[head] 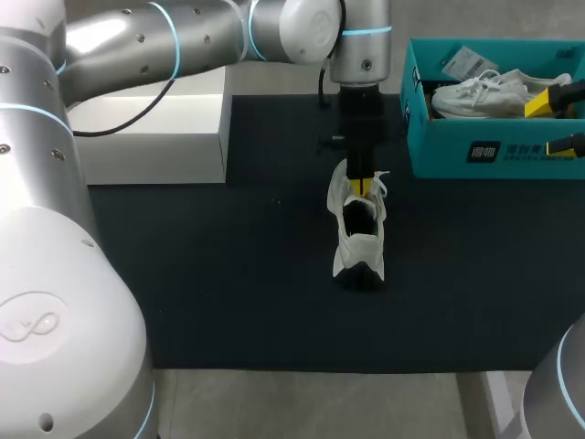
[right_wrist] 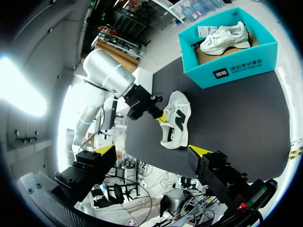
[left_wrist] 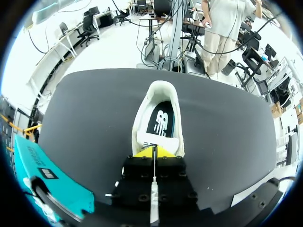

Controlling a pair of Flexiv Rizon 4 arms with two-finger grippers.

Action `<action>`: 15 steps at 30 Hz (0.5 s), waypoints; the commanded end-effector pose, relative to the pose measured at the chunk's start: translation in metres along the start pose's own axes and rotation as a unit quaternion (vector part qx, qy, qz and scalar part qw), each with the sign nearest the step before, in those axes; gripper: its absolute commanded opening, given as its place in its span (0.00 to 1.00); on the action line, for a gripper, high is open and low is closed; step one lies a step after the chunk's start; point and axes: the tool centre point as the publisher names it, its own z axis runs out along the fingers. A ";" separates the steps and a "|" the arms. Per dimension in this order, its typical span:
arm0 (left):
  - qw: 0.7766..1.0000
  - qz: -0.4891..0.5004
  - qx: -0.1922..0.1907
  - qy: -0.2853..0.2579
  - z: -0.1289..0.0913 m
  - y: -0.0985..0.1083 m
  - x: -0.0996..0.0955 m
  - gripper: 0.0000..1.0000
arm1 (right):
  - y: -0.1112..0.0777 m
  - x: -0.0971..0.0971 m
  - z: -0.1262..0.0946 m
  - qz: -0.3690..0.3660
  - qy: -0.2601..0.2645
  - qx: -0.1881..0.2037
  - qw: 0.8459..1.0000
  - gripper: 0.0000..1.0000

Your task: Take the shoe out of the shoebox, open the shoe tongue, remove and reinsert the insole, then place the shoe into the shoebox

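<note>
Shoe (head: 358, 229) sits upright mid-counter (head: 201, 274), long axis running near-far: toe to the far edge, heel toward our base. Our left gripper (head: 364, 187) is clenched on the tongue (left_wrist: 158, 139). Right gripper (right_wrist: 152, 150) is released, away from the shoebox (head: 494, 151), which holds 1 other shoe (head: 480, 91).

Bright light (glare on left arm (head: 91, 37)).

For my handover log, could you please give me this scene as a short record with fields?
shoe: white, upright on the black mat, insole inside
left gripper: fingers shut on the tongue
right gripper: open, empty
shoebox: teal, holds a second shoe
</note>
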 end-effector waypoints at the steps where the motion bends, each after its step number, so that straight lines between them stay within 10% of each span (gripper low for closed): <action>1: 1.000 -0.024 0.009 -0.008 0.015 -0.003 0.005 0.00 | 0.000 0.000 0.000 0.001 -0.002 0.000 1.000 1.00; 15: 0.979 -0.120 -0.150 -0.074 -0.012 -0.002 0.010 0.00 | 0.000 0.000 0.000 0.001 -0.002 0.000 1.000 1.00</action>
